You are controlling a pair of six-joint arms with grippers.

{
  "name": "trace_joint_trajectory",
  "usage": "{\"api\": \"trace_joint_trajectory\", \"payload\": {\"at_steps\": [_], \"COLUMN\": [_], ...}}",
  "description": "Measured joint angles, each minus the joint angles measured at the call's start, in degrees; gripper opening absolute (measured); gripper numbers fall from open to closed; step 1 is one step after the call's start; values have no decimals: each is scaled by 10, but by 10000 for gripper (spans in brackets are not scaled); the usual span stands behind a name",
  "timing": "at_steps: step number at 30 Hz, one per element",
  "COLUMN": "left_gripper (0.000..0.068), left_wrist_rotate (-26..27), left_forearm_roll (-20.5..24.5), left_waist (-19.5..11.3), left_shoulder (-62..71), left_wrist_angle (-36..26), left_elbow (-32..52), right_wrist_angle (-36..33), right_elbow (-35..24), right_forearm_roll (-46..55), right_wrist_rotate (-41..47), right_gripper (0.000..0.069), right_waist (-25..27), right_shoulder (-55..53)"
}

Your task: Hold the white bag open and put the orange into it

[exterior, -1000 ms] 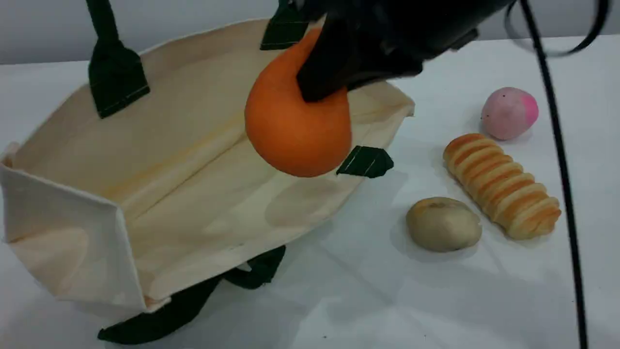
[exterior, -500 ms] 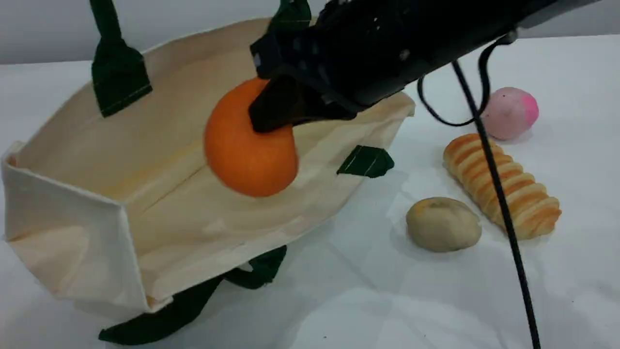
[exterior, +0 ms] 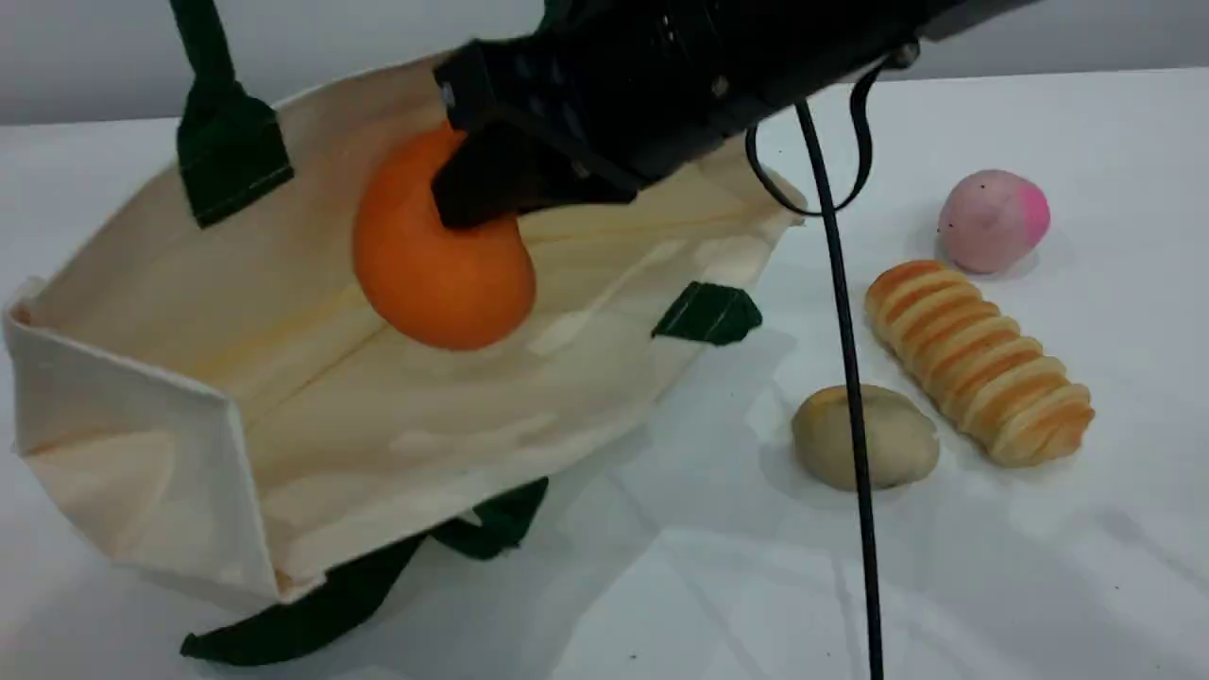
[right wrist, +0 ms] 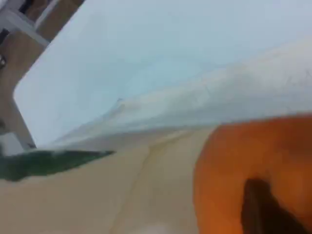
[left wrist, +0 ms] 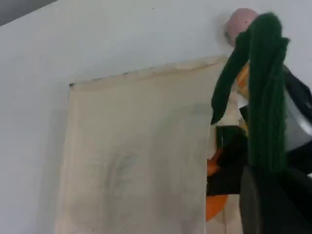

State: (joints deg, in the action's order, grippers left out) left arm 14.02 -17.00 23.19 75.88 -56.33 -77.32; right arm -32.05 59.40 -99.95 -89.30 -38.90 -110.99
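Note:
The white bag (exterior: 378, 397) lies on its side with its mouth wide open. One dark green handle (exterior: 227, 142) rises out of the top of the scene view. In the left wrist view that green strap (left wrist: 265, 87) hangs from my left gripper (left wrist: 273, 200), which is shut on it above the bag's side (left wrist: 136, 156). My right gripper (exterior: 491, 189) is shut on the orange (exterior: 439, 264) and holds it inside the bag's mouth, just above the lower cloth wall. In the right wrist view one dark fingertip (right wrist: 263, 209) presses into the orange (right wrist: 243, 156), with the bag's cloth (right wrist: 146, 195) behind it.
To the right of the bag lie a pink round fruit (exterior: 992, 219), a ridged bread loaf (exterior: 978, 361) and a beige bun (exterior: 864, 436). A black cable (exterior: 845, 378) hangs from the right arm in front of the bun. The bag's second handle (exterior: 331, 595) lies under its front edge.
My right gripper has carried the orange leftward from the bag's rim to deeper inside the open mouth. The raised handle and the bag have barely moved.

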Motion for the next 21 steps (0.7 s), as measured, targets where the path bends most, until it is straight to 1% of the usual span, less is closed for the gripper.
{"api": "trace_joint_trajectory", "payload": {"at_steps": [2, 4, 7, 8, 11, 13, 16, 21], "left_gripper": [59, 59, 59, 59, 59, 59, 59, 59], "left_wrist_rotate": [0, 0, 0, 0, 1, 1, 1, 1], "left_forearm_roll": [0, -1, -1, -1, -1, -1, -1, -1], "left_waist": [0, 0, 0, 0, 0, 0, 0, 0], "left_shoulder": [0, 0, 0, 0, 0, 0, 0, 0], "left_wrist_angle": [0, 0, 0, 0, 0, -3, 0, 0], "left_elbow": [0, 0, 0, 0, 0, 0, 0, 0], "right_wrist_angle": [0, 0, -6, -13, -37, -39, -43, -44], "right_elbow": [0, 0, 0, 0, 1, 1, 0, -1], "right_forearm_roll": [0, 0, -1, -1, -1, -1, -1, 0], "right_wrist_rotate": [-2, -6, -6, -7, -7, -7, -7, -7], "right_gripper": [82, 129, 251, 311, 444, 500, 531, 524], "right_waist": [0, 0, 0, 0, 0, 0, 1, 1], "right_shoulder": [-7, -11, -11, -11, -10, -10, -9, -4]}}
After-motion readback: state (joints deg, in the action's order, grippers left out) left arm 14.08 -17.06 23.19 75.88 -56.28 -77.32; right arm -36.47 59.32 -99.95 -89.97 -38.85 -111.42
